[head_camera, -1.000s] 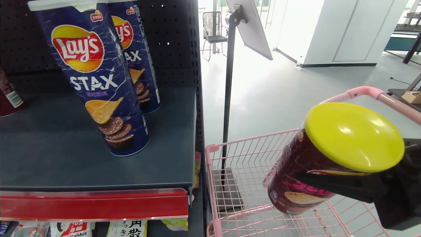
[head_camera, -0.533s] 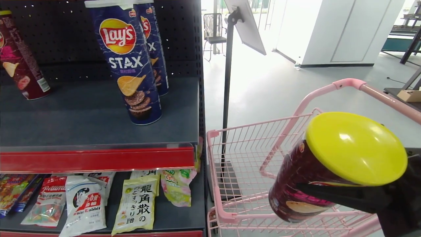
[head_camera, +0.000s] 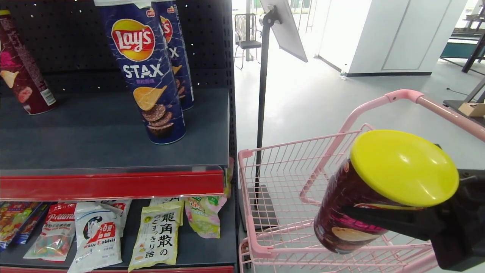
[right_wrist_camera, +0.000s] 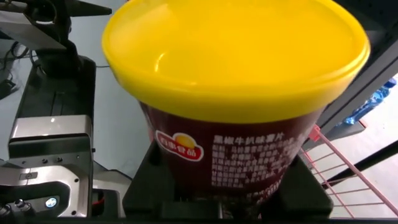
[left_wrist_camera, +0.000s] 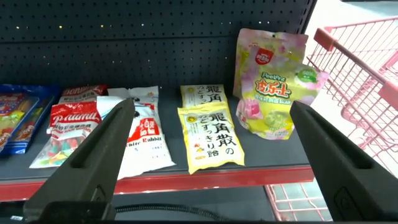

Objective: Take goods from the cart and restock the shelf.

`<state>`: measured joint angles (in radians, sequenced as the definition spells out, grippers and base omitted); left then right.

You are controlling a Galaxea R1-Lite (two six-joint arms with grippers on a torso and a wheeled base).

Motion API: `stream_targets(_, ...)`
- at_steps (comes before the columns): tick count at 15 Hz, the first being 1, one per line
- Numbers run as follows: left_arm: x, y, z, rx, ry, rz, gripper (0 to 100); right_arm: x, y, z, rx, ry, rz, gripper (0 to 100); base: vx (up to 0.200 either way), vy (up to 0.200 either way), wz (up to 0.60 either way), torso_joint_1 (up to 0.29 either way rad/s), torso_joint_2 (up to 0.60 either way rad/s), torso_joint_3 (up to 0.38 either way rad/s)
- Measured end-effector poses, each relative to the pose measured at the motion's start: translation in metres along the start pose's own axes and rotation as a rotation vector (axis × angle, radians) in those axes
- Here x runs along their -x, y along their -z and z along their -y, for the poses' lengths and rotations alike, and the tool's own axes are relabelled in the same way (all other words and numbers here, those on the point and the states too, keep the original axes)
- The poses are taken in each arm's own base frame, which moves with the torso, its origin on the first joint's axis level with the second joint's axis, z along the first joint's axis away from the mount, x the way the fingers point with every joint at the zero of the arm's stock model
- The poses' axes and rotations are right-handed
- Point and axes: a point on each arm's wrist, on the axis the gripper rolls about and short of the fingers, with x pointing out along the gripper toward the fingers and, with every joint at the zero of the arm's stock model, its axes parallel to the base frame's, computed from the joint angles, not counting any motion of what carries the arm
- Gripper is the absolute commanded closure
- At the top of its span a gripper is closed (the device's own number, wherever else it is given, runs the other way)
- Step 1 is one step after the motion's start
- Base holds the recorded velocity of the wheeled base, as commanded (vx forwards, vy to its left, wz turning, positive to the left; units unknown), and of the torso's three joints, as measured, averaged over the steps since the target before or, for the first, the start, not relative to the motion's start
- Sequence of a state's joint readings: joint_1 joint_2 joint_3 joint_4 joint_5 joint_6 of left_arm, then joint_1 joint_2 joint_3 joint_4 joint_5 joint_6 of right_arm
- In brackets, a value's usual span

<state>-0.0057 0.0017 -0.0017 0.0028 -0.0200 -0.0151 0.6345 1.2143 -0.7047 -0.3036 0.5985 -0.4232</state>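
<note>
Your right gripper [head_camera: 379, 218] is clamped on the body of a maroon chip can [head_camera: 343, 204], with one black finger [head_camera: 390, 220] crossing the label just below the yellow lid [head_camera: 403, 167]. The can is tilted with its lid toward the head camera. It hangs over the pink cart [head_camera: 244, 154] on your right side, well apart from the shelf [head_camera: 94, 144]. In the right wrist view the can is wedged between the two pads [right_wrist_camera: 149, 186], with no gap on either side. On the upper shelf board, behind the red price strip [head_camera: 113, 184], two blue chip cans stand upright near the right end, the front one [head_camera: 147, 76] partly covering the rear one [head_camera: 180, 57]. A second maroon can [head_camera: 22, 76] stands at the far left (its top is cut off by the frame edge). Your left gripper [left_wrist_camera: 211, 106] has its fingers spread wide and grips nothing. It faces the lower shelf, where flat snack bags lie side by side, among them a yellow bag [left_wrist_camera: 208, 134] and, just beside it toward the cart, a pink-and-green bag [left_wrist_camera: 273, 81] propped against the pegboard back.
</note>
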Motion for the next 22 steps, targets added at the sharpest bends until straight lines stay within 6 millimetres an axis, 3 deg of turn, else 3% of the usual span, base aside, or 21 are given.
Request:
stream_targets(10,0.000,0.000,0.000,0.000,0.000,-0.002,0,0.006,0.010,-0.008,-0.123,0.109,-0.021,100,0.000,0.000,0.00,0.008,-0.02,-0.013)
stream_targets(22,0.000,0.000,0.000,0.000,0.000,0.000,0,0.010,0.003,-0.018,-0.110,0.072,0.019,100,0.000,0.000,0.00,0.211,-0.52,-0.315)
